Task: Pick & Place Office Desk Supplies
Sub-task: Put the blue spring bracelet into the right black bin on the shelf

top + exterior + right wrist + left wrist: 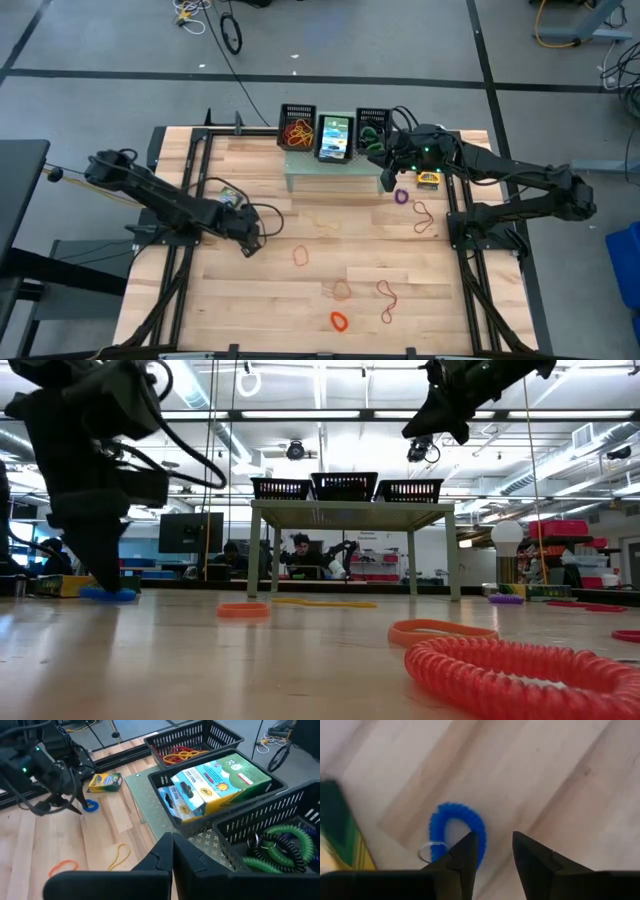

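Left gripper [492, 851] stood parted over the blue coil loop [457, 832] beside the crayon box [340, 830]; one finger overlapped the loop's arc. Right gripper [172, 851] was clenched empty.

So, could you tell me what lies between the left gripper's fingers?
Only bare wood, per the left wrist view: the left gripper stands open, the blue coil band beside one finger.

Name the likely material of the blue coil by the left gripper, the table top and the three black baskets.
Blue coil: looks like glossy plastic, judging by its ribbed spiral turns; a thin metal ring hangs on it.
Table top: pale wooden planks with visible grain and seams, matte.
Black baskets: probably moulded plastic or coated wire, shown by the open lattice walls.
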Robot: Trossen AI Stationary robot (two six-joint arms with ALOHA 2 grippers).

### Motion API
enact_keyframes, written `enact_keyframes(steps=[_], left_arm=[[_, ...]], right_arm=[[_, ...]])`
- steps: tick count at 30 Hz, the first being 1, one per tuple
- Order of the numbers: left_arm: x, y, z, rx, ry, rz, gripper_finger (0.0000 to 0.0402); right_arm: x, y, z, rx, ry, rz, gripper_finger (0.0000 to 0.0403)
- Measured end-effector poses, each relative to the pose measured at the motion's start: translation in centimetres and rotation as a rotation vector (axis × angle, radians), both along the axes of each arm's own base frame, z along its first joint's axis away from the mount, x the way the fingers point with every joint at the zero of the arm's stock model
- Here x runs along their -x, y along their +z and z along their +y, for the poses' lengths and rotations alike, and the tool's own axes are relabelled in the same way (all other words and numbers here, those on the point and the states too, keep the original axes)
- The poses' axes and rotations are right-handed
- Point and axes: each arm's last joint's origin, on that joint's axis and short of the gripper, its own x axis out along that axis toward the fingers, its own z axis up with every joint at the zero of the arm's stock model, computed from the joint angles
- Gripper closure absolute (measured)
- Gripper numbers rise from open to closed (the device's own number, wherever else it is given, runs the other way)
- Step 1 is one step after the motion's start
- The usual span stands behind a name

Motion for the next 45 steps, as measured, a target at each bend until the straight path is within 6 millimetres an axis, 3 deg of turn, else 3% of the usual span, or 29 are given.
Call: enact_keyframes(steps=[5, 8, 10, 20, 24, 27, 33, 36, 39, 45], left_arm=[[-0.6, -1.1, -0.1, -0.016, -0.001, 0.043, 0.0320], [-0.8, -0.5, -0.3, 0.047, -0.004, 0.033, 0.0382], [-0.6, 0.2, -0.3, 0.066, -0.004, 0.024, 0.0394], [-2.4, 9.4, 0.3, 0.070, -0.138, -0.572, 0.0398], [-3.6, 12.1, 1.2, 0.063, -0.195, -0.783, 0.0398], [-4.9, 12.8, 1.6, 0.082, -0.259, -0.885, 0.0398], [-7.7, 11.9, 2.7, 0.118, -0.332, -0.966, 0.0399], [-8.0, 10.9, 2.7, 0.148, -0.307, -0.907, 0.0398], [-7.0, 10.2, 2.2, 0.148, -0.226, -0.774, 0.0392], [-3.0, 7.0, 1.9, 0.124, 0.084, -0.328, 0.0370]], right_arm=[[-0.1, 0.0, 0.2, 0.001, 0.008, 0.000, 0.0398], [-0.2, 0.0, 0.4, 0.009, 0.024, 0.001, 0.0398], [-0.2, 0.0, 0.5, 0.010, 0.030, 0.001, 0.0398], [-0.7, 0.2, 1.6, -0.007, 0.129, -0.036, 0.0398], [-1.4, 0.6, 2.6, 0.010, 0.189, -0.088, 0.0390], [-2.2, 0.7, 3.5, 0.006, 0.252, -0.126, 0.0361], [-4.3, -0.6, 5.2, 0.016, 0.370, -0.106, 0.0279], [-5.2, -1.7, 5.8, 0.005, 0.396, -0.061, 0.0248], [-5.4, -2.1, 6.2, -0.006, 0.407, -0.035, 0.0230], [-5.4, -2.1, 6.6, -0.003, 0.367, -0.030, 0.0223]])
